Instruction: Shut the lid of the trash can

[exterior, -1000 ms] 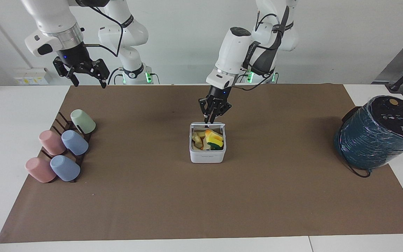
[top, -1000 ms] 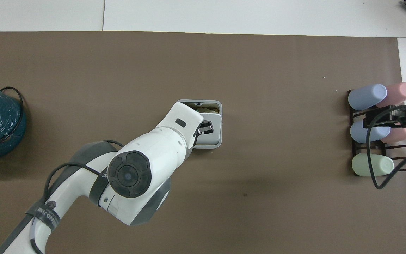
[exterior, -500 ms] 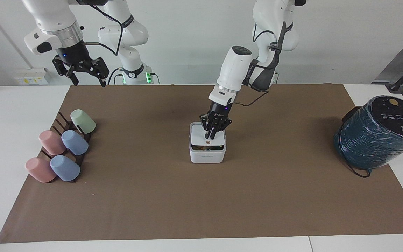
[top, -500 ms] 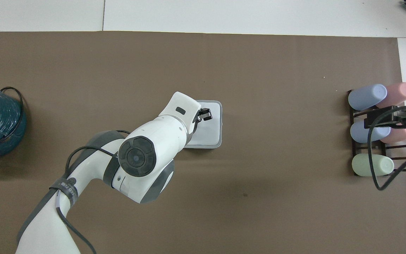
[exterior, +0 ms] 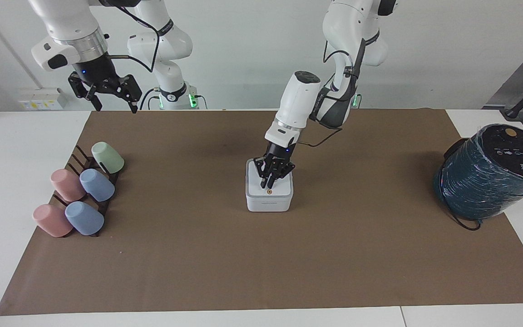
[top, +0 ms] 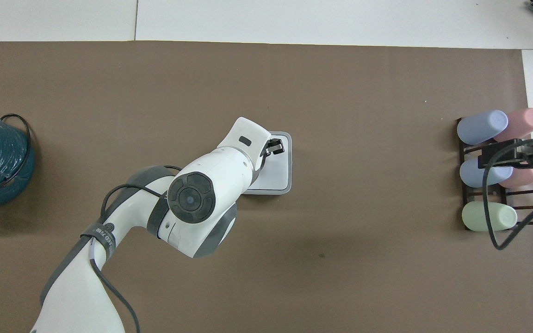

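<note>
L gripper [exterior: 268, 183], fingers together, presses lid [exterior: 276, 189] flat on trash can [exterior: 268, 205]; R gripper [exterior: 107, 93] open, waiting.

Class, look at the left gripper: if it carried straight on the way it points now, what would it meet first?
Pointing down, the left gripper would meet the lid of the trash can first; its tips look at or just above it.

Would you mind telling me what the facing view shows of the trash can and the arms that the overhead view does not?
Only the facing view shows the left gripper tips down on the lid beside its orange dot, the trash can front wall, and the right gripper raised, open, waiting. Only the overhead view shows the lid filling the grey rim squarely. Both show the lid down and the cup rack.
</note>
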### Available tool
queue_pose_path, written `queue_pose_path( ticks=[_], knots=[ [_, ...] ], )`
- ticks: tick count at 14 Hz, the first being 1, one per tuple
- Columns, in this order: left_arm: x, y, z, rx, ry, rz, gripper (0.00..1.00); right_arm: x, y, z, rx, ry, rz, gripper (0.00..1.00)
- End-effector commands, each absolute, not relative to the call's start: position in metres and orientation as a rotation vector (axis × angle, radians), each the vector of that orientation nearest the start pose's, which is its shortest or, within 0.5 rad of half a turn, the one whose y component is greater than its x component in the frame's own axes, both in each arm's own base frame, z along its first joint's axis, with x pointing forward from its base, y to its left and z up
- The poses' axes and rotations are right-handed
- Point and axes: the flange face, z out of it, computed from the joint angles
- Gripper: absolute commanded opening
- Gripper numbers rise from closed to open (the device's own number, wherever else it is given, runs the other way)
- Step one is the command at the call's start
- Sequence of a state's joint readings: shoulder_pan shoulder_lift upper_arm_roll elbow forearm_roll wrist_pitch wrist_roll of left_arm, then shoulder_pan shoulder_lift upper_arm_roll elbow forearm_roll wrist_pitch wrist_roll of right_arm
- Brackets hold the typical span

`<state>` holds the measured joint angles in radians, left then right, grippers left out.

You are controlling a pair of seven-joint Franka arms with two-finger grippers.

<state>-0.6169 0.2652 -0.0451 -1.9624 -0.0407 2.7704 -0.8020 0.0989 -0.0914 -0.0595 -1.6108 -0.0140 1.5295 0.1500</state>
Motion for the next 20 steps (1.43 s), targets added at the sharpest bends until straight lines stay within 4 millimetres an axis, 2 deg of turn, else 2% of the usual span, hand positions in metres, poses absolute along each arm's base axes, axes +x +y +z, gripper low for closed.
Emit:
queue_pose_path(
  ticks=[1, 3, 5, 7, 9, 11, 15, 16, 17, 18, 20],
  knots=[
    [0.513, -0.409, 0.364, -3.453, -0.283, -0.647, 0.24, 0.515, 0.015, 0.653, -3.141, 0.138, -0.007, 1.0],
    [0.522, -0.412, 0.381, -3.461, -0.298, -0.675, 0.25, 0.515, 0.015, 0.653, -3.141, 0.138, -0.007, 1.0],
    [0.541, -0.406, 0.415, -3.445, -0.331, -0.639, 0.25, 0.515, 0.015, 0.653, -3.141, 0.138, -0.007, 1.0],
    [0.57, -0.381, 0.449, -3.4, -0.401, -0.549, 0.26, 0.515, 0.015, 0.653, -3.141, 0.138, -0.007, 1.0],
    [0.589, -0.351, 0.475, -3.355, -0.386, -0.461, 0.28, 0.515, 0.015, 0.653, -3.141, 0.138, -0.007, 1.0],
    [0.602, -0.302, 0.492, -3.308, -0.276, -0.379, 0.29, 0.515, 0.015, 0.653, -3.141, 0.138, -0.007, 1.0],
    [0.615, -0.202, 0.499, -3.225, -0.097, -0.158, 0.37, 0.515, 0.015, 0.653, -3.141, 0.138, -0.007, 1.0],
    [0.619, -0.17, 0.497, -3.205, -0.062, -0.106, 0.37, 0.515, 0.015, 0.653, -3.141, 0.138, -0.007, 1.0],
    [0.622, -0.125, 0.496, -3.188, 0.008, -0.029, 0.38, 0.515, 0.015, 0.653, -3.141, 0.138, -0.007, 1.0],
    [0.624, -0.09, 0.497, -3.182, 0.071, 0.012, 0.39, 0.515, 0.015, 0.653, -3.141, 0.138, -0.007, 1.0],
    [0.62, -0.031, 0.508, -3.177, 0.117, 0.039, 0.45, 0.515, 0.015, 0.653, -3.141, 0.138, -0.007, 1.0]
  ],
)
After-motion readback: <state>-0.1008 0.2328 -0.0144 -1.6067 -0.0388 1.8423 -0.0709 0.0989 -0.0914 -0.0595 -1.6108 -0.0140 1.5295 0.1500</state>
